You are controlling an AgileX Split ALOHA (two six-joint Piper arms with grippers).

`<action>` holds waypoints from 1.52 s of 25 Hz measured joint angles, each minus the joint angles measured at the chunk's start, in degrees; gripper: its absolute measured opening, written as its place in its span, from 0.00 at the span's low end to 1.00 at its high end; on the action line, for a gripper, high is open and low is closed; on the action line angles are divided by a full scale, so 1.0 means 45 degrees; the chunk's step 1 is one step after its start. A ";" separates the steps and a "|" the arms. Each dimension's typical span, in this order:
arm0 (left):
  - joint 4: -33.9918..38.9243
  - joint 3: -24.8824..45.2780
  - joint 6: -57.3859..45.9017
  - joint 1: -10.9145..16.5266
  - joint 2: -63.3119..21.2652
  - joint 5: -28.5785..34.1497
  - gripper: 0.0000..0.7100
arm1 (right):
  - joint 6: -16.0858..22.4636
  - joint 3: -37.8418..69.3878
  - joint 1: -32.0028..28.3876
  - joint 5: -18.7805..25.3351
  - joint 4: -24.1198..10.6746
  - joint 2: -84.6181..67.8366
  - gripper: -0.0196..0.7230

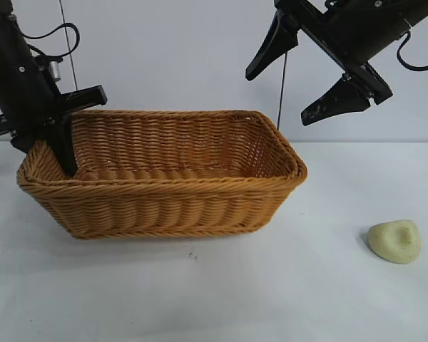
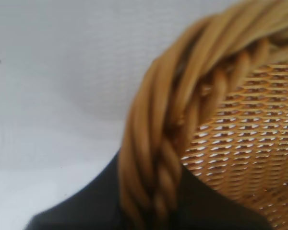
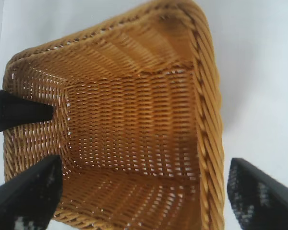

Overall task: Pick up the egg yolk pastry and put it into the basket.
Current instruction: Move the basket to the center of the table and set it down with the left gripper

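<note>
Egg yolk pastry (image 1: 394,241): on tabletop (image 1: 271,285), right of basket (image 1: 164,206), apart. My left claw (image 1: 57,142): clamped on basket's rim. My right claw (image 1: 310,68): fingers apart, raised above basket.

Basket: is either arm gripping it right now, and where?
Yes. The left gripper clamps the basket by its braided rim at its left end. The right gripper hangs open above it, holding nothing; the egg yolk pastry lies on the table.
</note>
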 joint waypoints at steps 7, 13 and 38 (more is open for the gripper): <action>-0.0165 -0.0152 0.0460 -0.0244 0.0602 -0.0303 0.12 | 0.0000 0.0000 0.0000 0.0000 0.0000 0.0000 0.92; -0.0207 0.0542 0.0460 -0.0244 0.1022 -0.1423 0.12 | 0.0114 0.0000 0.0000 0.0000 0.0000 0.0000 0.92; -0.0572 0.1017 0.0129 -0.0244 0.0725 -0.0921 0.97 | 0.0300 0.0000 0.0000 0.0000 0.0000 0.0000 0.92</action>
